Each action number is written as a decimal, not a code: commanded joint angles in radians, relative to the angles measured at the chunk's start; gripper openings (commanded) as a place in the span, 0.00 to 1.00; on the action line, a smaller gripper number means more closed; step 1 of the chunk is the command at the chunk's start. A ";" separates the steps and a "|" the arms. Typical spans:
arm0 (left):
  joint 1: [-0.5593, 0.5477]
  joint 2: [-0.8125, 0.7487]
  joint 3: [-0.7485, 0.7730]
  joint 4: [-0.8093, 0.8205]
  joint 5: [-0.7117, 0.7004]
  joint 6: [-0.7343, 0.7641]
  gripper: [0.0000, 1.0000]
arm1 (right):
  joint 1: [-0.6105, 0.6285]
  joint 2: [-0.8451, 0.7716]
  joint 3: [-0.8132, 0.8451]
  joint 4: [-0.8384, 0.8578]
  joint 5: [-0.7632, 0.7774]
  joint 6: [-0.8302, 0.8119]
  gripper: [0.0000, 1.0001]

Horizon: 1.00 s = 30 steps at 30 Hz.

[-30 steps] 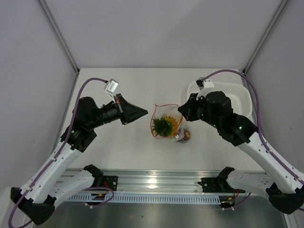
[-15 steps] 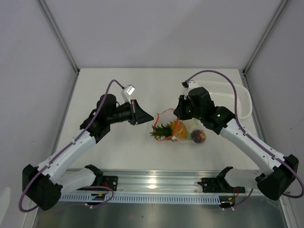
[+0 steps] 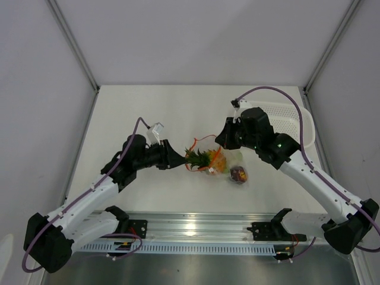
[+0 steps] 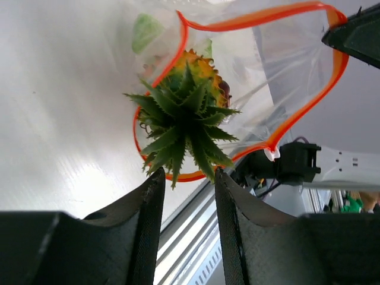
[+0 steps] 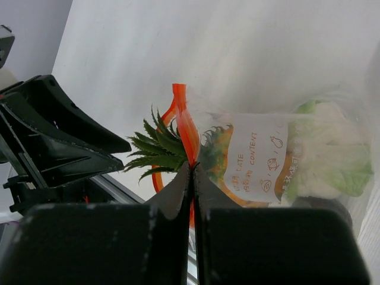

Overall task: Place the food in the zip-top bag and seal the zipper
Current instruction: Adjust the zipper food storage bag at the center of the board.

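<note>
The clear zip-top bag lies mid-table with its mouth toward the left. The pineapple sits in the mouth, its green crown poking out past the red-orange zipper. The white and pale-green vegetable and the dark round fruit are inside the bag. My right gripper is shut on the zipper strip at the mouth's upper edge and holds it up. My left gripper is open, its tips just short of the crown's leaves.
A white perforated basket stands at the back right, behind my right arm. The metal rail runs along the near table edge. Grey walls close in the sides and back.
My left gripper has come down and in to the pineapple's crown. The pineapple has tipped over, its crown now pointing left. The bag has shifted slightly with my right gripper.
</note>
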 commanded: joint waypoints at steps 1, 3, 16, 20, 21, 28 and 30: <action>-0.005 -0.085 -0.038 0.017 -0.104 -0.041 0.42 | -0.002 -0.041 0.055 0.022 -0.020 0.015 0.00; -0.005 -0.119 -0.090 0.033 -0.111 -0.055 0.40 | -0.002 -0.041 0.055 0.024 -0.026 0.017 0.00; -0.003 -0.109 -0.182 0.138 -0.107 -0.157 0.17 | -0.002 -0.047 0.060 0.025 -0.032 0.026 0.00; -0.003 -0.124 -0.216 0.186 -0.080 -0.205 0.27 | -0.002 -0.046 0.052 0.019 -0.025 0.024 0.00; -0.003 -0.122 -0.222 0.194 -0.077 -0.231 0.32 | -0.003 -0.049 0.051 0.022 -0.023 0.026 0.00; -0.005 -0.055 -0.222 0.276 -0.040 -0.282 0.40 | -0.002 -0.043 0.035 0.044 -0.032 0.037 0.00; -0.003 -0.029 -0.220 0.304 -0.035 -0.289 0.41 | -0.002 -0.043 0.035 0.044 -0.031 0.035 0.00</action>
